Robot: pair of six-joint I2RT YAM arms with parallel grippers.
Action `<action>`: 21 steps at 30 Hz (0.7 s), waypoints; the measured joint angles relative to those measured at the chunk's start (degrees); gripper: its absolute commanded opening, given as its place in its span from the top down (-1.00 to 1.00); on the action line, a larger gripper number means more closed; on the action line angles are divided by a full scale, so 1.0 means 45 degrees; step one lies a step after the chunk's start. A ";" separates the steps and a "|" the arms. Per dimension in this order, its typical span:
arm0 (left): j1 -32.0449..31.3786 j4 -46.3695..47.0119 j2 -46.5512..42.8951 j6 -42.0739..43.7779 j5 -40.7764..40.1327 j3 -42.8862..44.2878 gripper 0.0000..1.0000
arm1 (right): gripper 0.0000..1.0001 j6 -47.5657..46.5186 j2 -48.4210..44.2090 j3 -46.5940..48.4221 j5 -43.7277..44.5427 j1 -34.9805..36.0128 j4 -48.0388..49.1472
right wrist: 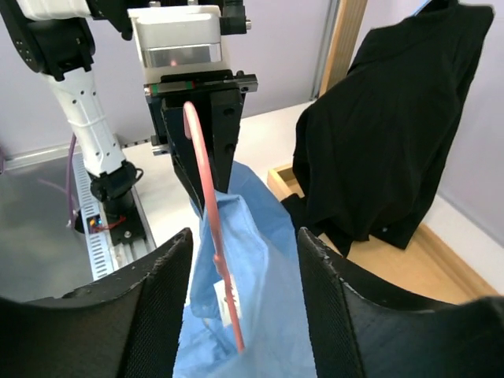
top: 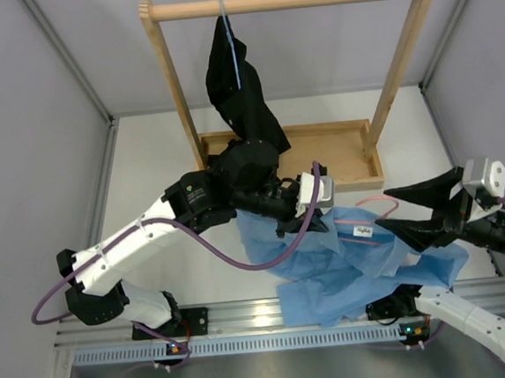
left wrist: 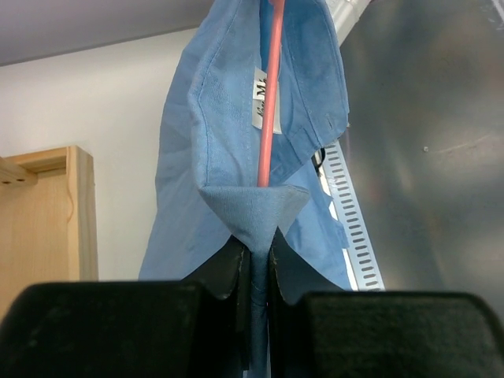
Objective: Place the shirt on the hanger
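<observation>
The light blue shirt (top: 356,264) lies bunched on the table between the arms, its collar end lifted. My left gripper (top: 313,221) is shut on a fold of the shirt (left wrist: 253,213) near the collar. The white neck label (left wrist: 260,98) shows beyond the fold. The pink hanger (left wrist: 270,102) runs inside the collar opening down to the pinched fold; whether it is gripped too is hidden. My right gripper (top: 382,208) is open, facing the collar. In the right wrist view the hanger (right wrist: 209,205) and shirt (right wrist: 272,299) sit between its open fingers (right wrist: 161,299) without touching them.
A wooden clothes rack (top: 289,0) stands at the back on a wooden tray base (top: 338,150). A black garment (top: 239,84) hangs from it on a pale blue hanger (top: 232,45). A metal rail (top: 248,340) runs along the near edge. Grey walls enclose the sides.
</observation>
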 measured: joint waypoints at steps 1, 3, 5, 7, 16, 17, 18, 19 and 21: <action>0.0019 -0.0005 -0.0087 0.0024 0.0141 -0.0102 1.00 | -0.13 0.0000 -0.0189 0.0005 0.0034 0.0000 -0.0029; 0.0068 -0.0015 -0.0262 0.0034 0.0461 -0.0243 1.00 | -0.13 -0.0049 -0.0539 0.0029 0.0029 0.0000 -0.0185; 0.0121 -0.0015 -0.0379 0.0029 0.0806 -0.0248 1.00 | -0.08 -0.0175 -0.0840 0.0112 -0.0121 0.0000 -0.0520; 0.0165 -0.0015 -0.0486 0.0029 0.1161 -0.0248 1.00 | 0.02 -0.0374 -0.0996 0.0325 -0.0272 0.0005 -0.1049; 0.0209 -0.0151 -0.0364 -0.0102 0.2589 0.0068 1.00 | 0.35 -0.1054 -0.1525 0.0170 -0.2516 0.0102 -0.2074; 0.0209 -0.0151 -0.0287 -0.0131 0.2671 0.0199 1.00 | 0.35 -0.1059 -0.1525 0.0034 -0.2759 0.0107 -0.2055; 0.0209 -0.0151 -0.0219 -0.0170 0.2735 0.0296 1.00 | 0.35 -0.1054 -0.1525 -0.0112 -0.2929 0.0107 -0.2001; 0.0209 -0.0151 -0.0141 -0.0189 0.2803 0.0384 1.00 | 0.35 -0.1049 -0.1520 -0.0243 -0.3065 0.0107 -0.1943; 0.0209 -0.0189 0.0000 -0.0267 0.3007 0.0525 1.00 | 0.34 -0.1073 -0.1501 -0.0452 -0.3259 0.0107 -0.1880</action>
